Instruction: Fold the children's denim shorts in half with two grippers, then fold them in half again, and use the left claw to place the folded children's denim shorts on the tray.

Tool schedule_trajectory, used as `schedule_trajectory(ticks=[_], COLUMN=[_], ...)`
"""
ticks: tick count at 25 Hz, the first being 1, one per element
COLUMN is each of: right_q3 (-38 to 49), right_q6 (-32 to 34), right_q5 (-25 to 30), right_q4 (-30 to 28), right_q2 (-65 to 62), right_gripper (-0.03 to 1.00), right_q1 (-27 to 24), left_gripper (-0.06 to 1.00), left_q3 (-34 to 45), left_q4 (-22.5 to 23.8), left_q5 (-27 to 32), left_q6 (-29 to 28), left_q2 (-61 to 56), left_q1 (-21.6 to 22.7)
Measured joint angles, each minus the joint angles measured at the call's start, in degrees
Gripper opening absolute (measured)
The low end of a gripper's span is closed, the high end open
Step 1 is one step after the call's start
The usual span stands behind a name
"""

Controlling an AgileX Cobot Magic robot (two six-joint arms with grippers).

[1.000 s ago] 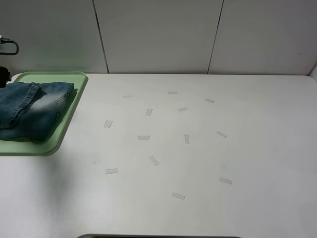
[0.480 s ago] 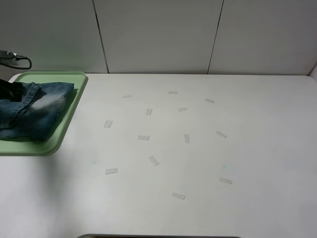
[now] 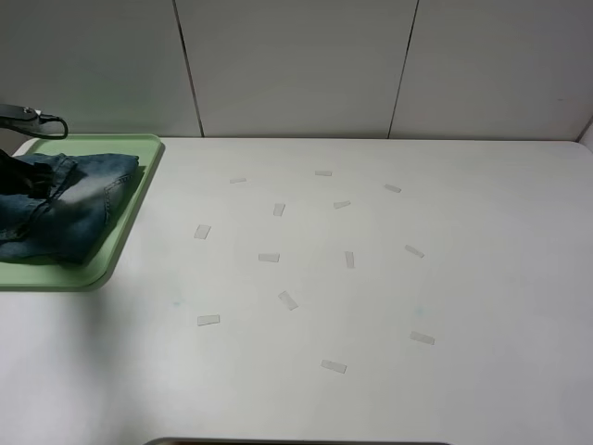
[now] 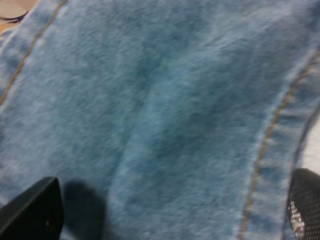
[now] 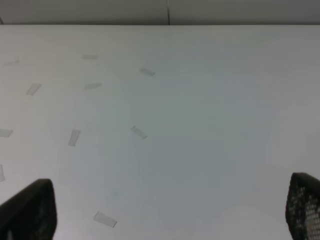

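The children's denim shorts (image 3: pixel 69 209) lie folded in a bundle on the pale green tray (image 3: pixel 127 225) at the table's far left. My left claw (image 3: pixel 11 174) shows only partly at the picture's left edge, over the shorts. In the left wrist view its gripper (image 4: pixel 167 210) is open. The black fingertips (image 4: pixel 30 212) stand wide apart, with blue denim (image 4: pixel 160 110) filling the space below them. My right gripper (image 5: pixel 165 210) is open over the bare white table, and it does not show in the exterior view.
Several small pale tape strips (image 3: pixel 287 299) are scattered over the middle of the white table (image 3: pixel 463 278). A panelled grey wall (image 3: pixel 296 65) stands behind the table's far edge. The tray reaches past the picture's left edge.
The left arm's end has come further into view at the left edge, over the shorts. The shorts' left side has shifted slightly. The right arm stays out of the exterior view.
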Motion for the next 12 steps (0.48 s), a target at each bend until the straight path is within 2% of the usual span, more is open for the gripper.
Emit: schedule_trajectory(ticks=[6,12], right_q3=[0.0,0.0], right_q6=[0.0,0.0], right_q5=[0.0,0.0], right_q4=[0.0,0.0], right_q2=[0.0,0.0], right_gripper=[0.69,0.69], right_q1=[0.0,0.0], left_gripper=[0.88,0.88], left_q3=[0.0,0.0], left_q4=[-0.04,-0.04], left_q5=[-1.81,-1.1], left_q6=[0.0,0.12], left_q2=[0.05,0.11], left_q1=[-1.39,-1.39])
